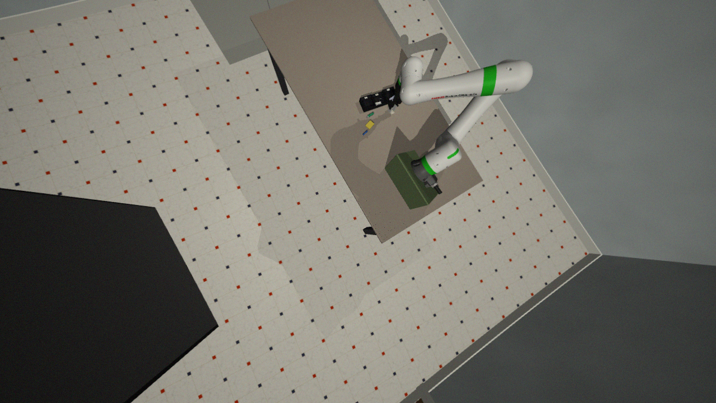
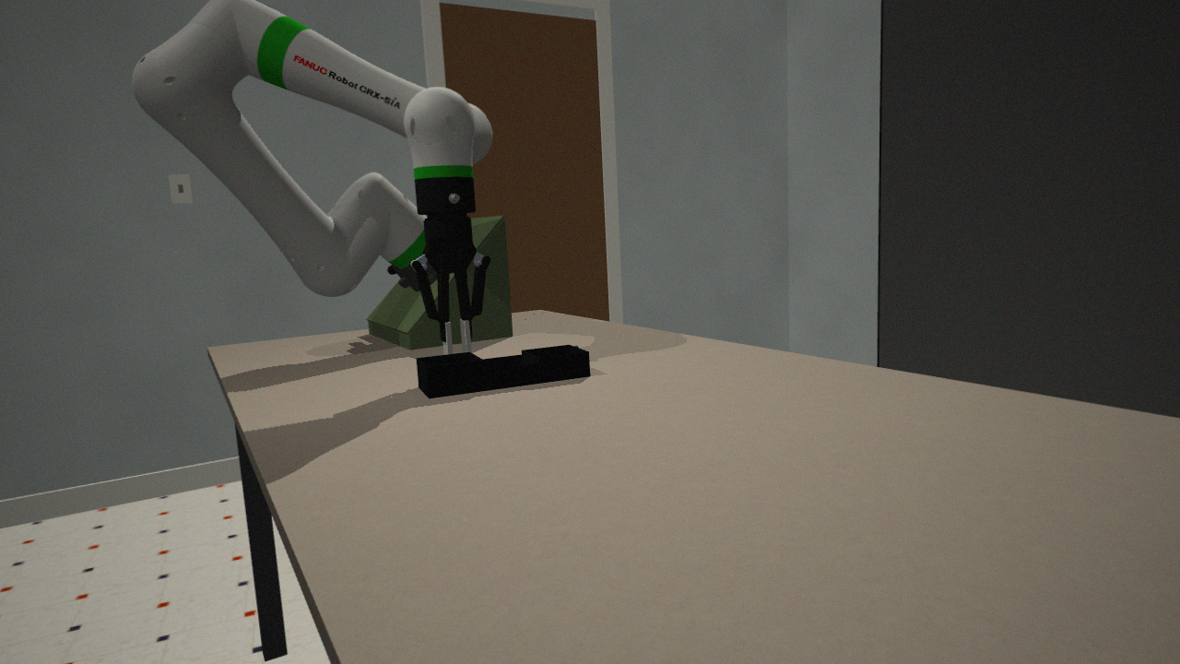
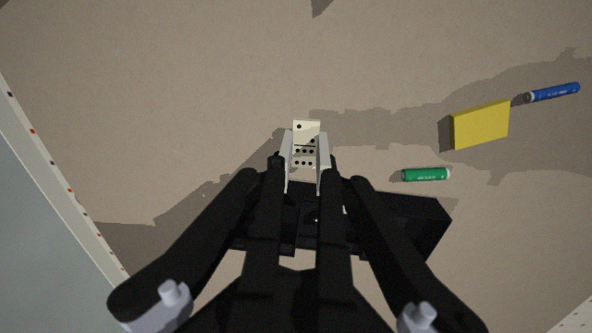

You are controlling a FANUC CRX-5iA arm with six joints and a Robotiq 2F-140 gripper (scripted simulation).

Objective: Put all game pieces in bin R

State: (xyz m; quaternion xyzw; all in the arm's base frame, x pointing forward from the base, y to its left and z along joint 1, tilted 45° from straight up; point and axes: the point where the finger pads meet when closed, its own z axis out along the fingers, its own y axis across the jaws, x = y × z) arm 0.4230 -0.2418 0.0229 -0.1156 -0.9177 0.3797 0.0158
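Observation:
My gripper (image 1: 391, 111) (image 2: 456, 350) (image 3: 304, 143) points down at the table, its pale fingertips against both long sides of a white domino (image 3: 304, 132) with black pips. It is shut on the domino, which looks upright in line with the fingers in the wrist view. The black bin block (image 1: 367, 103) (image 2: 503, 375) (image 3: 416, 203) with open compartments stands on the table right beside the fingers. Small white marks show in it, and white dots on something dark in one compartment. The letter R cannot be read. The fingers and arm hide part of the block.
A green cylinder (image 1: 370, 115) (image 3: 425, 174), a yellow block (image 1: 370, 124) (image 3: 481, 125) and a blue cylinder (image 1: 365, 132) (image 3: 555, 92) lie on the table to the side of the domino. A large green stand (image 1: 408, 177) (image 2: 487, 289) is under the arm's base.

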